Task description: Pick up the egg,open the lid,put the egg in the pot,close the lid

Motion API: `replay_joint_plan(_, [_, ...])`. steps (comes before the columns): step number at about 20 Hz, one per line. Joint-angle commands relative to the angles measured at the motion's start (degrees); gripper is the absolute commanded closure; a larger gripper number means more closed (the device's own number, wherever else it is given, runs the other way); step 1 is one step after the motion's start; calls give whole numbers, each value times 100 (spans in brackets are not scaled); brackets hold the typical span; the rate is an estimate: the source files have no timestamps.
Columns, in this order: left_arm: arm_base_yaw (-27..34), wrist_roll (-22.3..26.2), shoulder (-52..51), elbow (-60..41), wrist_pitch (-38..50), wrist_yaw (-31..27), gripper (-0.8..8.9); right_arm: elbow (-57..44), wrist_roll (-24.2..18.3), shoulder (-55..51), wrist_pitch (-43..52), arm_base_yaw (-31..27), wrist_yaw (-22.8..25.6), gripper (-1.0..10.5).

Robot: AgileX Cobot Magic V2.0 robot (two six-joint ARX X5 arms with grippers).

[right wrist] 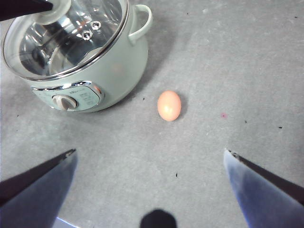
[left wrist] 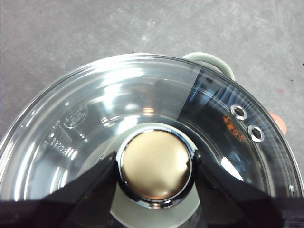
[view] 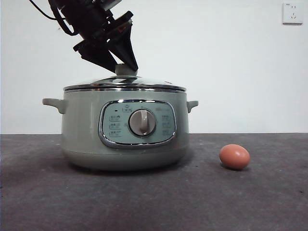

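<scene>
The egg (view: 235,157) lies on the table (view: 154,202) beside the pot (view: 125,130), light, smooth and likely fragile (best cradled across its middle) beneath my right gripper (right wrist: 149,190), jaws wide. Beyond, my left gripper (left wrist: 154,173) brackets the knob (left wrist: 155,165) of the seated lid (left wrist: 95,118); the pot looks empty.

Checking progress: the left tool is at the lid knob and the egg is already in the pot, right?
Not quite. The left tool is at the lid knob, but the egg still lies on the table beside the pot, as the front view shows.
</scene>
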Motion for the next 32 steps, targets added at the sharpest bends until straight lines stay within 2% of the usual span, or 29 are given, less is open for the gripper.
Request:
replay_joint_plan(1, [-17,-48,-308,162,70,149,821,20,24,68,57,4,-17,320])
replay_joint_plan(7, [70,-50,-1257,168,-85,149,821,20,26,520,361,4,-20,321])
replay_joint_plan(10, [142,-48,-1969,168,-391,146,821,20,210,970,857,7,-22,321])
replay_joint_plan(14, [293,-50,-3021,168,-975,63,821,20,223,1814,1281,208,2,322])
replay_joint_plan(18, [483,-181,-3936,168,-1818,-70,821,20,223,2765,1801,719,372,323])
replay_joint_plan(20, [570,-181,-4308,166,-2238,-76,821,20,221,3248,2127,1051,750,323])
replay_joint_plan(23, [595,-201,-4710,160,-2872,-461,821,20,216,3888,2503,1419,1108,324])
replay_joint_plan(30, [595,-485,-5405,157,-3775,-503,821,20,219,4977,3082,1770,1655,327])
replay_joint_plan(32, [595,-542,-5543,157,-3956,-503,821,20,219,5180,3176,1770,1661,385])
